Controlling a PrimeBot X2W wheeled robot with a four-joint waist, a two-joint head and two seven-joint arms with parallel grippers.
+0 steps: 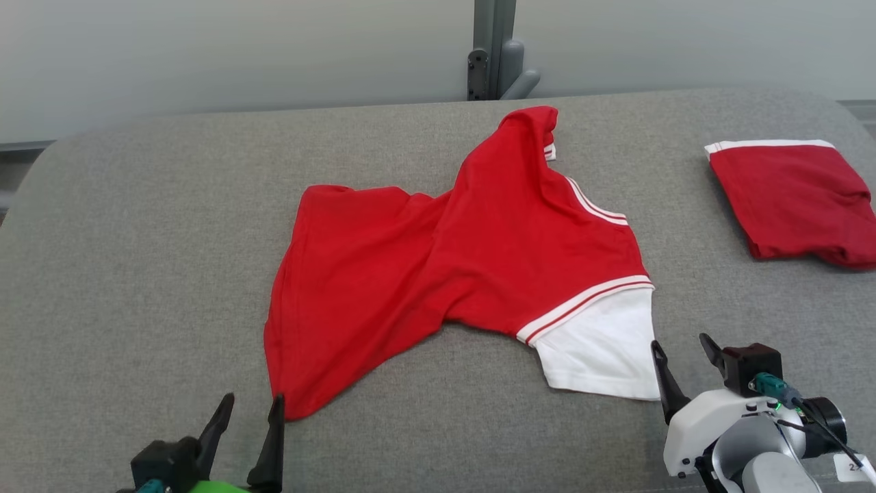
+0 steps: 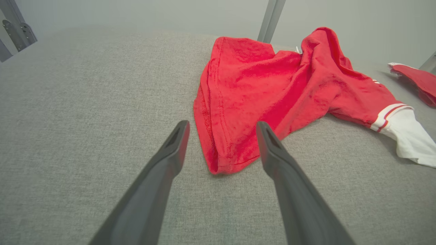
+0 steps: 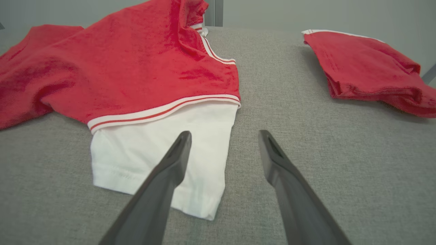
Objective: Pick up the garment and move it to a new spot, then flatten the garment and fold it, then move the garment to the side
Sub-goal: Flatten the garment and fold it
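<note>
Grey surface: garment, folded shirt right.

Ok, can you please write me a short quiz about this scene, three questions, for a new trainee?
1. True or false: the left claw is shut on the spread red garment.
2. Short answer: which part of that garment lies nearest the right claw?
3. Fill in: the folded red garment lies at the robot's ____ side of the grey surface.

Key
1. False. Both claws are open and hold nothing; the left one is only close to the red hem corner.
2. The white sleeve.
3. Right.
</note>
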